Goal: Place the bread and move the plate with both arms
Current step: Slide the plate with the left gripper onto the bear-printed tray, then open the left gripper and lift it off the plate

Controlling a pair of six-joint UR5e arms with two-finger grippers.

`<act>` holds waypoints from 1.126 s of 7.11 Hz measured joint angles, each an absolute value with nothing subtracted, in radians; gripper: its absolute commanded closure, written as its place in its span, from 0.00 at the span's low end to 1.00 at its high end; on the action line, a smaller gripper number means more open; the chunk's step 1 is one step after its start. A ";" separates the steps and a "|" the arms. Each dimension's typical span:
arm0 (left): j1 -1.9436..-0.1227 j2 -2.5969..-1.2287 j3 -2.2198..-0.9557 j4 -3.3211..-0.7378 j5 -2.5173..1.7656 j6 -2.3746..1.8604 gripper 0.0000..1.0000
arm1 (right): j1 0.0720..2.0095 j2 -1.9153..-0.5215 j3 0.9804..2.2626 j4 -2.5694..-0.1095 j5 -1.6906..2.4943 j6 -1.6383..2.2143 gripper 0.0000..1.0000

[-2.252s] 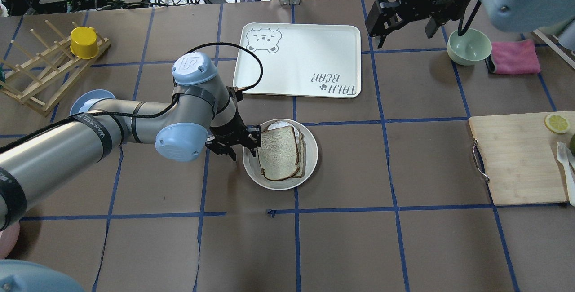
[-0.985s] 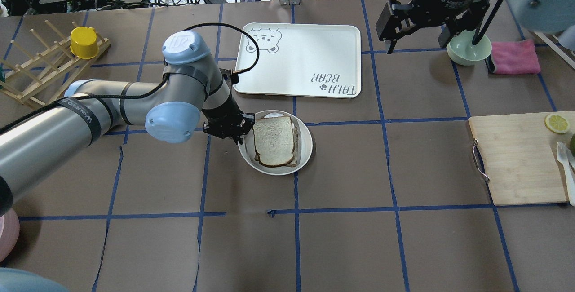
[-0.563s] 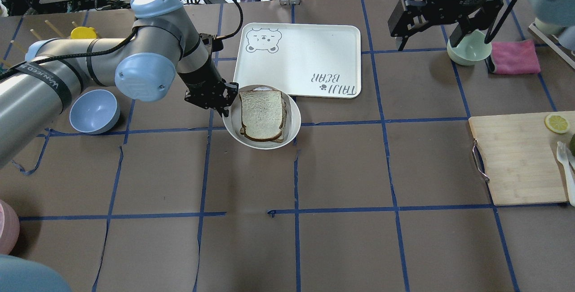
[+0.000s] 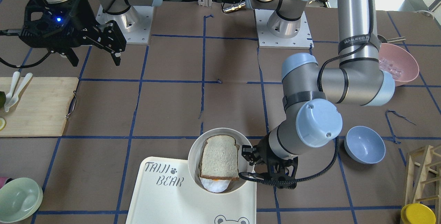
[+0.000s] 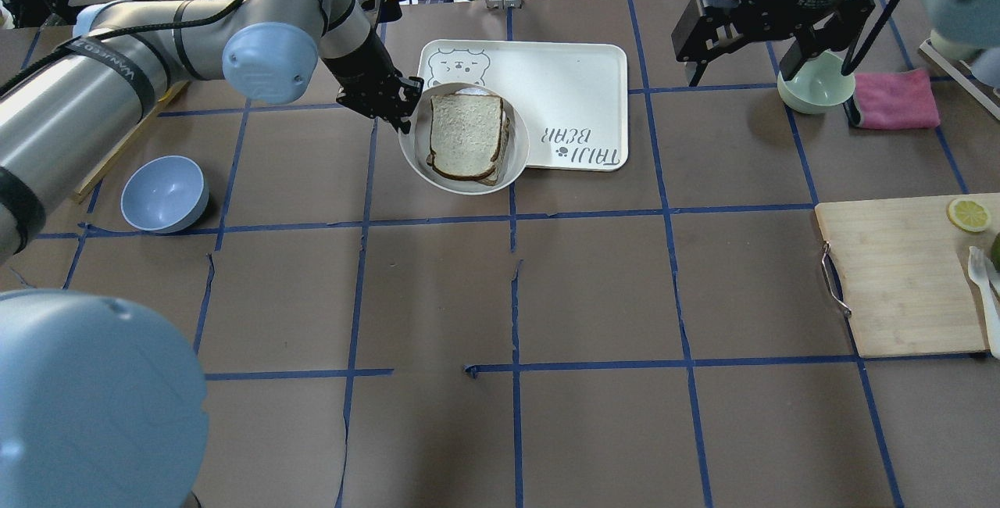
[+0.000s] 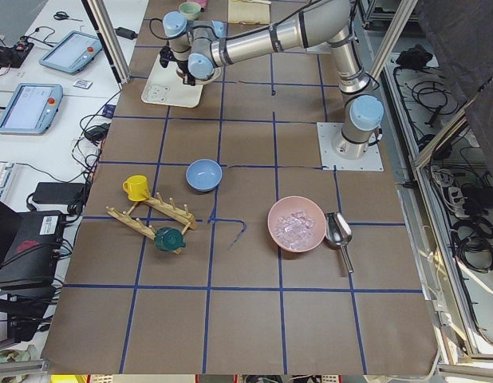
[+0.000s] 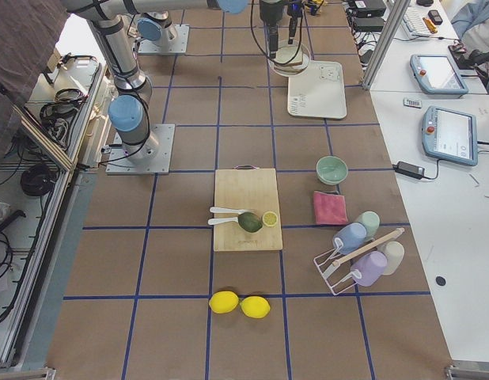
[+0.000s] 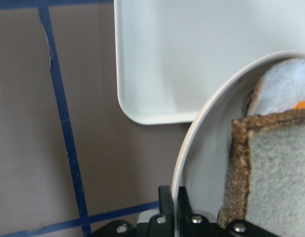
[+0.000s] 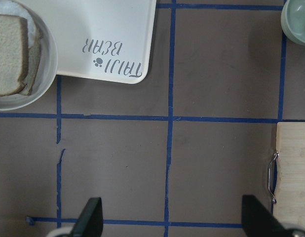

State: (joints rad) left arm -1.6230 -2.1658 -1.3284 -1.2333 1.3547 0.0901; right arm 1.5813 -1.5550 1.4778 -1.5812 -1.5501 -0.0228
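Observation:
The round cream-white plate (image 5: 461,181) carries the brown-crusted bread (image 5: 466,135) stacked on another slice and something white. My left gripper (image 5: 402,112) is shut on the plate's left rim and holds it over the near left corner of the "TAIJI BEAR" tray (image 5: 570,78). In the left wrist view the jaws pinch the plate's rim (image 8: 192,143) beside the bread (image 8: 276,182). In the front view the plate (image 4: 206,135) overlaps the tray (image 4: 162,200). My right gripper (image 5: 741,70) is open and empty, high over the table to the tray's right, but to its left in the front view (image 4: 95,60).
A pale green bowl (image 5: 816,84) and a pink cloth (image 5: 894,98) lie at the far right. A wooden cutting board (image 5: 898,273) with a lemon slice is at the right edge. A blue bowl (image 5: 166,193) sits on the left, a pink bowl (image 4: 399,63) near my left base.
My left arm has carried the plate with the bread away from me, from the table's middle to over the tray's near left corner. My right gripper has shifted slightly right and stays open.

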 measured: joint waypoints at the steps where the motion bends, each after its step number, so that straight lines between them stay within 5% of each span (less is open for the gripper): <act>1: -1.623 -2.248 -1.238 -1.218 1.325 0.103 1.00 | 1.581 -1.555 1.480 -1.581 -1.550 -0.024 0.00; 4: -1.625 -2.416 -1.078 -1.171 1.231 0.120 1.00 | 1.579 -1.554 1.492 -1.581 -1.551 -0.026 0.00; 6: -1.635 -2.460 -1.063 -1.119 1.185 0.118 0.01 | 1.578 -1.553 1.492 -1.582 -1.551 -0.028 0.00; 8: -1.652 -2.459 -1.067 -1.119 1.169 0.099 0.00 | 1.577 -1.552 1.493 -1.581 -1.551 -0.030 0.00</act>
State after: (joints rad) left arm -1.6518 -2.4590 -1.0667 -1.1194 1.1691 0.0992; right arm 1.5770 -1.5525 1.4925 -1.5805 -1.5509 -0.0300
